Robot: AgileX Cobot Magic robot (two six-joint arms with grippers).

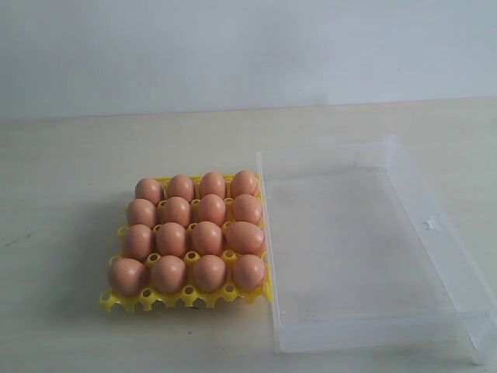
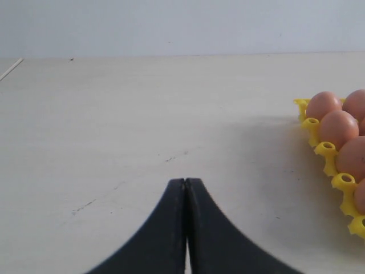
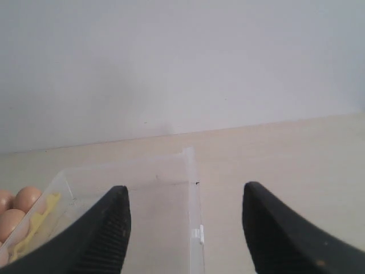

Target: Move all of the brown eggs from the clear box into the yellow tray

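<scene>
Markings: none legible.
The brown eggs (image 1: 206, 237), yellow tray (image 1: 186, 295), clear box (image 1: 373, 334) and table (image 1: 62, 194) show plain surfaces, with no text, label, brand or number readable in any view.

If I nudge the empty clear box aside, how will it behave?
Probably light: the clear box is empty with thin walls, so it should slide easily on the smooth table. Its low walls may flex if pinched.
</scene>
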